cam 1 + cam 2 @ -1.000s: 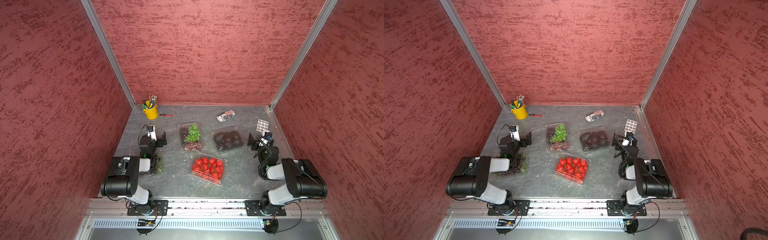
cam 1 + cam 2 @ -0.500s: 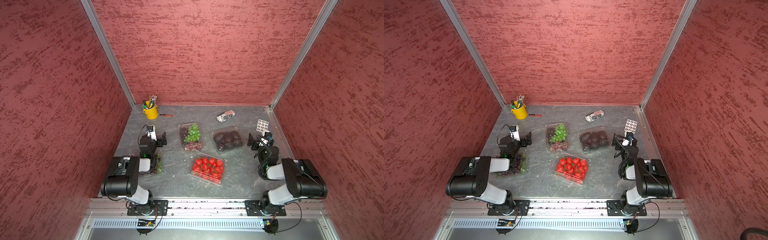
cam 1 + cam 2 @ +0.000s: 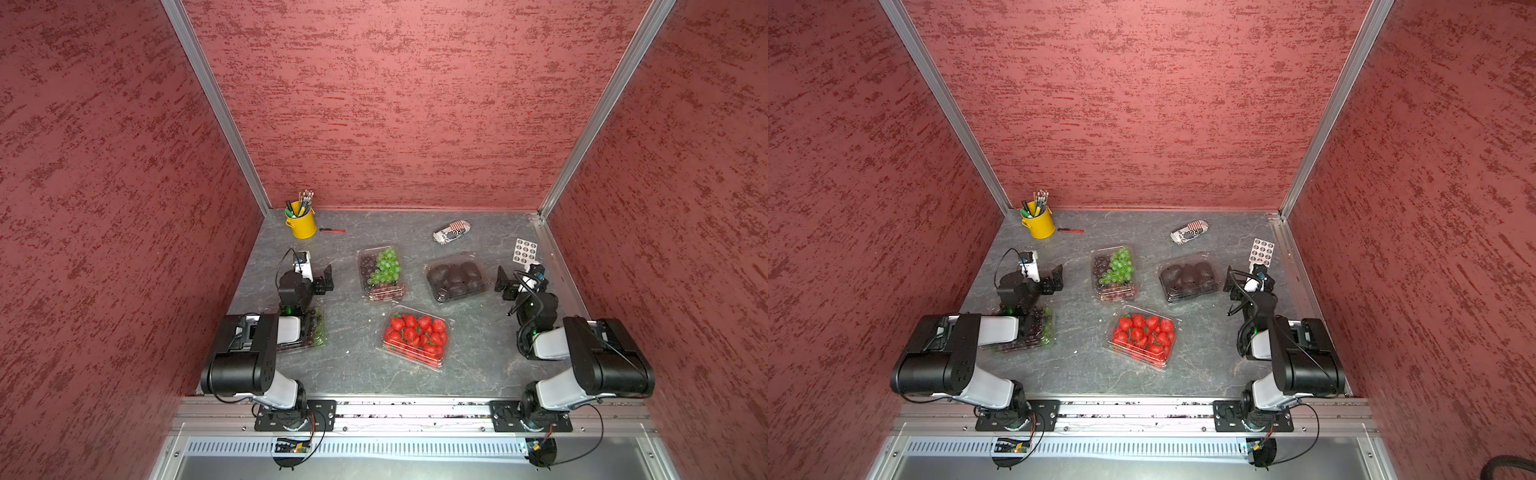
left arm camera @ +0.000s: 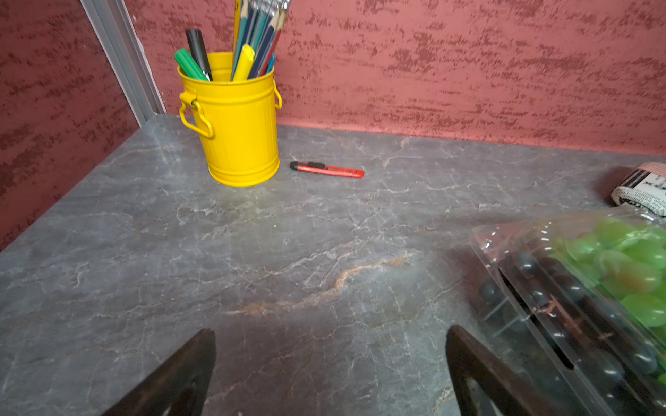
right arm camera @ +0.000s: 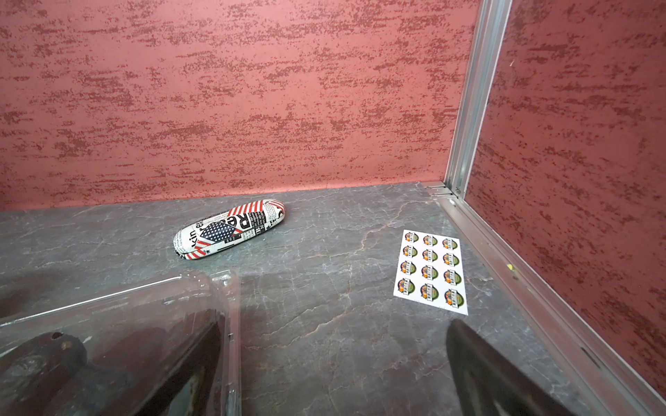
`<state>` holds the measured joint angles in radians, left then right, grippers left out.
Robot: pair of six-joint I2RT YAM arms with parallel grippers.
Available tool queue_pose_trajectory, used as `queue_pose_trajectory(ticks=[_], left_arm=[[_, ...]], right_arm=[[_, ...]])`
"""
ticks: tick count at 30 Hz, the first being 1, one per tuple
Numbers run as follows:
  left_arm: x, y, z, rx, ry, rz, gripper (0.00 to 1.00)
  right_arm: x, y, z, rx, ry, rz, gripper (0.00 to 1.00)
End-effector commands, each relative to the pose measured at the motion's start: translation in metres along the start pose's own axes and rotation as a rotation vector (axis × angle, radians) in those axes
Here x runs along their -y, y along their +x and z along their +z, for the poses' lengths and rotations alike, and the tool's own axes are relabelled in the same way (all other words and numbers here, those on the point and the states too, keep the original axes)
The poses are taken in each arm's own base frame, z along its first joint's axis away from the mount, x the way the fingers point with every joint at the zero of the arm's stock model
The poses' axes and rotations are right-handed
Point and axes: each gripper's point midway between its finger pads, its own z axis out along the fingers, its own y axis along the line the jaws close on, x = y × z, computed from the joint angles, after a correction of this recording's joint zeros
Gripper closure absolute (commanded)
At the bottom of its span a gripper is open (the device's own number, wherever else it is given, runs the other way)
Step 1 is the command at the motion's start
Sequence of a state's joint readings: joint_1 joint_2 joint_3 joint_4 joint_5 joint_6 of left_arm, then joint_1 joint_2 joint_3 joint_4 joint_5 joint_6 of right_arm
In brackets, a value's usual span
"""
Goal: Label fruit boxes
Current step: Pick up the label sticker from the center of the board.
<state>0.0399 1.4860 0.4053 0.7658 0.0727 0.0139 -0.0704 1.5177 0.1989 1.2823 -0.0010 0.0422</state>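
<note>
Several clear fruit boxes lie on the grey table in both top views: green-and-purple grapes (image 3: 381, 272), dark round fruit (image 3: 456, 277), strawberries (image 3: 417, 336), and dark grapes (image 3: 314, 332) partly hidden under my left arm. My left gripper (image 3: 326, 279) hovers low and open beside the grapes box (image 4: 584, 295), nothing between its fingers (image 4: 194, 360). My right gripper (image 3: 505, 284) is open too, next to the dark fruit box (image 5: 119, 342); one finger shows in front of that box's clear corner. Bare table lies between the jaws.
A white sticker sheet (image 5: 430, 272) lies by the right rail, just beyond my right gripper. A patterned glasses case (image 5: 229, 230) rests near the back wall. A yellow pencil cup (image 4: 234, 119) and a red cutter (image 4: 326, 169) sit back left. Red walls enclose three sides.
</note>
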Motion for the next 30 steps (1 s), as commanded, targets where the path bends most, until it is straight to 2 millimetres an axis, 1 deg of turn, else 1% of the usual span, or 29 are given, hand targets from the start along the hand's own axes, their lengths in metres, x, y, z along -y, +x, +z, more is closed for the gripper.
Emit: queue_pose_trajectory(ticks=[1, 2, 4, 5, 6, 7, 8, 10, 12, 13, 15, 18, 21, 25, 27, 30], left_arm=[[-0.006, -0.028, -0.002, -0.05, -0.055, -0.028, 0.0], [-0.009, -0.028, -0.005, -0.112, -0.088, -0.059, 0.0], [-0.018, -0.039, -0.012, -0.17, -0.159, -0.154, 0.0], [-0.021, -0.045, -0.017, -0.198, -0.184, -0.208, 0.0], [-0.022, -0.05, -0.023, -0.227, -0.195, -0.27, 0.0], [-0.022, -0.054, -0.028, -0.252, -0.196, -0.332, 0.0], [-0.019, -0.057, -0.034, -0.282, -0.178, -0.402, 0.0], [-0.016, -0.061, -0.042, -0.313, -0.143, -0.54, 0.0], [-0.006, -0.066, -0.047, -0.317, -0.047, -0.634, 0.0], [-0.002, -0.068, -0.049, -0.313, -0.031, -0.653, 0.0], [0.011, -0.077, -0.053, -0.298, 0.037, -0.65, 0.0], [0.028, -0.082, -0.059, -0.307, 0.061, -0.603, 0.0], [0.046, -0.083, -0.063, -0.323, 0.085, -0.545, 0.0], [0.06, -0.08, -0.067, -0.35, 0.088, -0.471, 0.0], [0.063, -0.08, -0.069, -0.355, 0.095, -0.473, 0.0], [0.065, -0.081, -0.07, -0.351, 0.103, -0.472, 0.0]], right_arm=[[0.011, -0.026, -0.006, 0.082, 0.064, 0.033, 0.01], [0.014, -0.034, -0.007, 0.085, 0.084, 0.043, 0.01], [0.023, -0.045, -0.001, 0.055, 0.145, 0.082, 0.01], [0.032, -0.049, 0.002, 0.029, 0.205, 0.144, 0.01], [0.043, -0.048, 0.004, -0.003, 0.282, 0.226, 0.01], [0.051, -0.049, 0.007, -0.027, 0.338, 0.29, 0.01], [0.054, -0.051, 0.012, -0.053, 0.363, 0.329, 0.01], [0.044, -0.059, 0.027, -0.091, 0.32, 0.341, 0.01], [0.039, -0.066, 0.042, -0.11, 0.295, 0.358, 0.01], [0.038, -0.068, 0.05, -0.124, 0.288, 0.362, 0.01], [0.04, -0.065, 0.068, -0.171, 0.304, 0.376, 0.01], [0.046, -0.046, 0.101, -0.283, 0.323, 0.384, 0.01], [0.057, -0.024, 0.127, -0.37, 0.368, 0.38, 0.01], [0.079, 0.003, 0.151, -0.45, 0.421, 0.388, 0.01], [0.089, 0.014, 0.162, -0.485, 0.431, 0.391, 0.01], [0.101, 0.028, 0.172, -0.526, 0.458, 0.369, 0.01]])
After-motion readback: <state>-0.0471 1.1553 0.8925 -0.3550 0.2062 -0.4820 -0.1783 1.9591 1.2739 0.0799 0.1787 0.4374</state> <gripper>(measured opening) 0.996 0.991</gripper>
